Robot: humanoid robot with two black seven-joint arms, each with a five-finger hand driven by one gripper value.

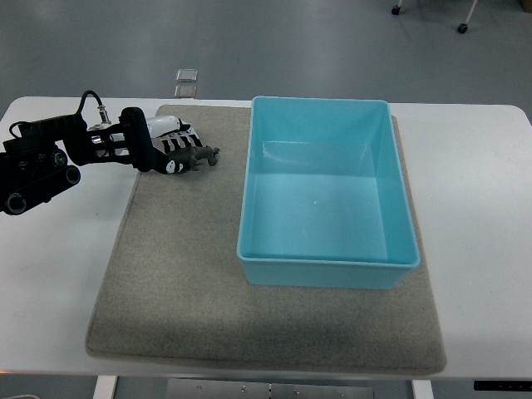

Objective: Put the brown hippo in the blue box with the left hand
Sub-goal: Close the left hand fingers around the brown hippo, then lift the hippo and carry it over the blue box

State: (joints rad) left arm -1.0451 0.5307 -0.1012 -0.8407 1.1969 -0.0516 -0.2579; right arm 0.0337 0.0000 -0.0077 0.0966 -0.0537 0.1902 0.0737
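Top view is showing the left hand [170,148] curling its fingers on the brown hippo [198,157] — probably gripping it, though partly hidden. If the grip is shallow, the toy is risking to slip before reaching the blue box [327,258] — empty now.

A single camera looks steeply down from the robot's own side, set high enough to take in nearly the whole white desk [482,191]. It faces away from the robot: grey floor fills the strip beyond the desk's far edge, and the desk's near edge lies at the bottom.
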